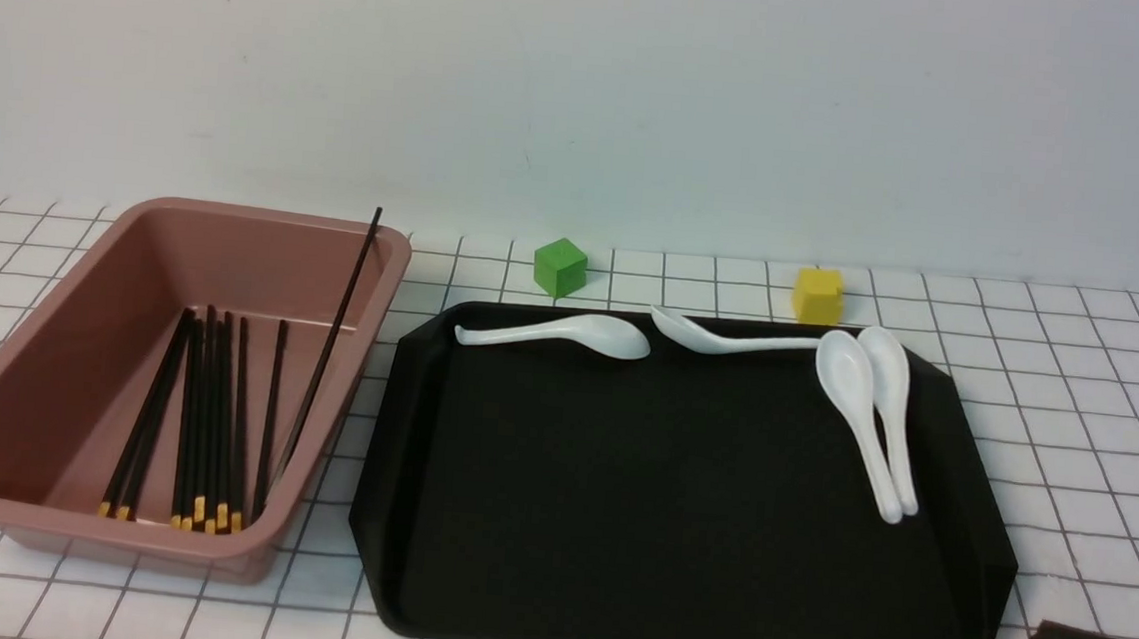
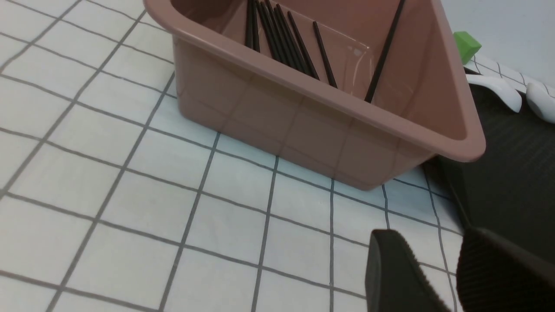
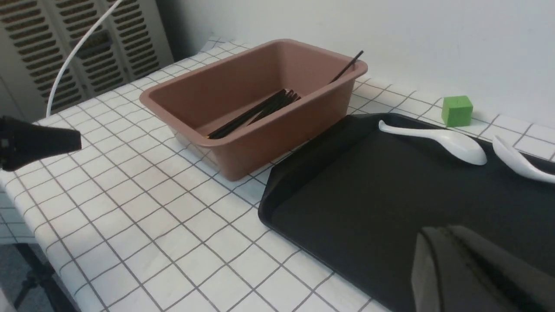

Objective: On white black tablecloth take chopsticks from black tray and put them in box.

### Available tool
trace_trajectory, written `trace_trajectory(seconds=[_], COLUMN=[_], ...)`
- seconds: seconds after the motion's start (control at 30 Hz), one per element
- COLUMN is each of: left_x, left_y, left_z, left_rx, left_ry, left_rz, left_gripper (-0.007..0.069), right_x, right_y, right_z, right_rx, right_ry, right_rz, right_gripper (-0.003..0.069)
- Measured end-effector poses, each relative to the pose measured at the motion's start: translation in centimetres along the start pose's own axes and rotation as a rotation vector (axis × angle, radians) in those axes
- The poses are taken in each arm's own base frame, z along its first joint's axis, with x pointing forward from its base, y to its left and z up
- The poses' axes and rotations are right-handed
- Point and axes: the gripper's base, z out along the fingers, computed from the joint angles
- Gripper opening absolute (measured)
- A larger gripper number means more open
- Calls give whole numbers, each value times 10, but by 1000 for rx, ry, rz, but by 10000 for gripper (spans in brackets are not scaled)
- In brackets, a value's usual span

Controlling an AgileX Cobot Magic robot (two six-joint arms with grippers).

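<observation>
Chopsticks (image 1: 207, 414) are lying in the box (image 1: 45, 363) at frame left, the tray (image 1: 677, 507) carrying only spoons (image 1: 568, 334). They're looking light, stiff and slick, probably wanting a mid-length pinch. Left gripper (image 2: 429, 255) is gaping empty; right gripper (image 3: 472, 268) is pressing closed, empty.

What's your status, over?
Left tool open, empty; right tool shut, empty. Chopsticks in box, one leaning on rim. Black tray holds only spoons. Nothing blocking.
</observation>
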Motion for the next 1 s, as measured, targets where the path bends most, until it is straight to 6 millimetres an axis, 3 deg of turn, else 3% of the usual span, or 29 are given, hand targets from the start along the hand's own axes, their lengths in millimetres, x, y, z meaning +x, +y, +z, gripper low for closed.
trace_trajectory(seconds=[0.3, 0.67, 0.87, 1.0], left_x=[0, 0, 0, 0], left_y=[0, 0, 0, 0], left_z=[0, 0, 0, 0], left_rx=[0, 0, 0, 0], left_ry=[0, 0, 0, 0], left_rz=[0, 0, 0, 0], left_gripper=[239, 239, 239, 239], right_x=[20, 28, 49, 67], right_y=[-3, -5, -22, -36], right_z=[5, 3, -14, -28], right_rx=[4, 18, 193, 423], right_ry=[3, -2, -64, -115], right_rz=[-52, -60, -39, -12], right_gripper=[31, 44, 52, 59])
